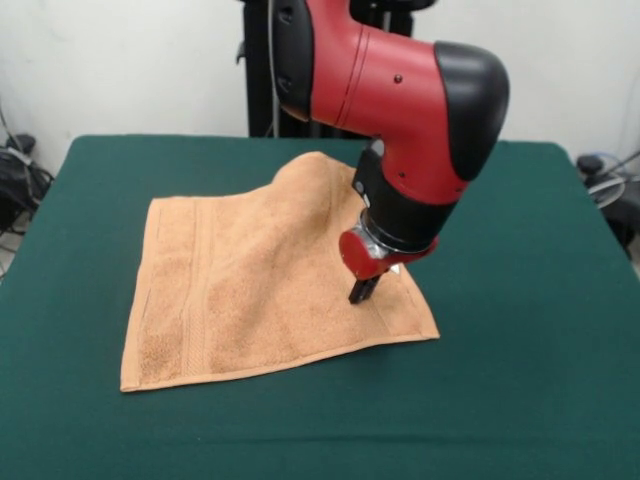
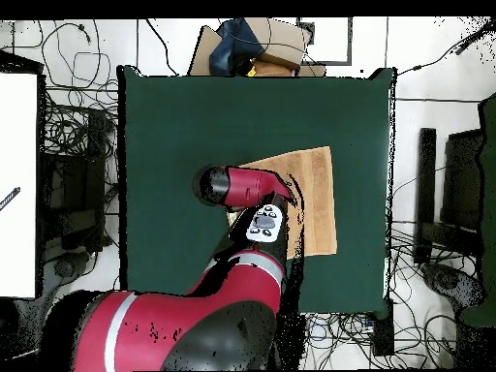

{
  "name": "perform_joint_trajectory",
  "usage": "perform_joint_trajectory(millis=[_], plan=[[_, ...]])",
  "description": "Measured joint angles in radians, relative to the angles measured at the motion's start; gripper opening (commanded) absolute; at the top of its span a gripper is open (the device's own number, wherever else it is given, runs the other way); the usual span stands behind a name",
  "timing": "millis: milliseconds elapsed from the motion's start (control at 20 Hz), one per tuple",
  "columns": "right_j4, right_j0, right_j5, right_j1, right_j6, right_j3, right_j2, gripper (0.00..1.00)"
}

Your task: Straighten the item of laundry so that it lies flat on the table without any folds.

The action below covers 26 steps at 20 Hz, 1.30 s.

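While the arm (image 1: 400,110) reaches down from the far side of the table (image 1: 540,330), I judge that I am partway through the flattening: the gripper (image 1: 364,290) sits low on the towel (image 1: 240,290), close to its near right corner, as if pressing or pinching the cloth there. Its dark tip is closed and meets the fabric, but I cannot tell whether it is actually gripping the towel.

In the front view the towel lies a little left of the table's middle. It is light orange-brown terry, roughly square. Its left half rests flat, with woven stripe bands running along the left edge. Its far right part does not — a soft hump rises there just behind the wrist, with creases running down from it toward the gripper. A small white tag shows at the right edge, beside the gripper.

My guess for the next move: draw the cloth out toward the right and far side so the hump drops, keeping the flat left half from sliding along. From overhead, the arm covers much of the towel (image 2: 315,194).
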Motion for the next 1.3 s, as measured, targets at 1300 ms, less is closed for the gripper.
perform_joint_trajectory(millis=[1300], plan=[[0.098,0.059,0.024,0.045,0.092,-0.032,-0.080,0.00]])
